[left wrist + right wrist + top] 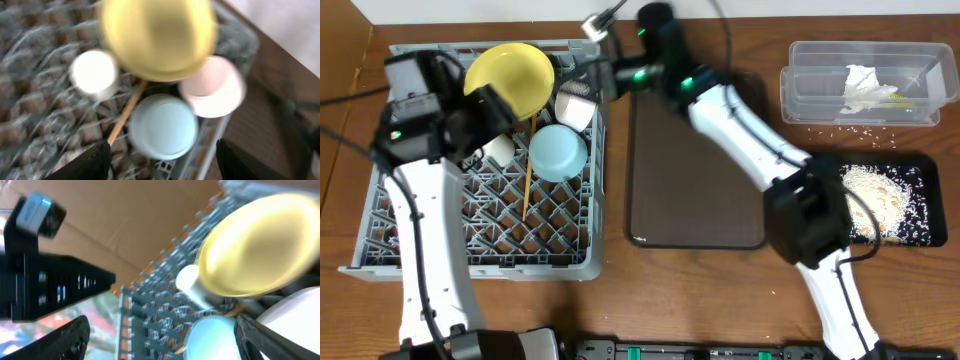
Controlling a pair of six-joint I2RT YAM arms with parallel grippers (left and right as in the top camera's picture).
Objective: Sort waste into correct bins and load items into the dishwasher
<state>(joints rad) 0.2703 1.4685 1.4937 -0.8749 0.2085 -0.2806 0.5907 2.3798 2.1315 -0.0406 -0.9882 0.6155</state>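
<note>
The grey dish rack point(420, 220) holds the pale yellow plate point(510, 72) lying tilted, the light blue bowl point(558, 152), the white bowl point(575, 105), the small white cup point(501, 148) and the chopsticks point(527, 185). My left gripper point(488, 112) is open and empty above the rack, beside the plate. Its wrist view shows the plate point(157, 35), cup point(94, 71), blue bowl point(162, 125), white bowl point(212, 87) and a chopstick point(127, 112) below the open fingers point(162, 167). My right gripper point(598, 78) is open and empty at the rack's far right corner point(165, 345), facing the plate point(260, 245).
The dark brown serving tray point(695, 170) lies right of the rack. The clear tub point(810, 95) at the far right holds the white napkin point(865, 88) and the wrapper point(906, 98). The black tray point(920, 180) holds the rice scraps point(873, 190); loose grains lie around it.
</note>
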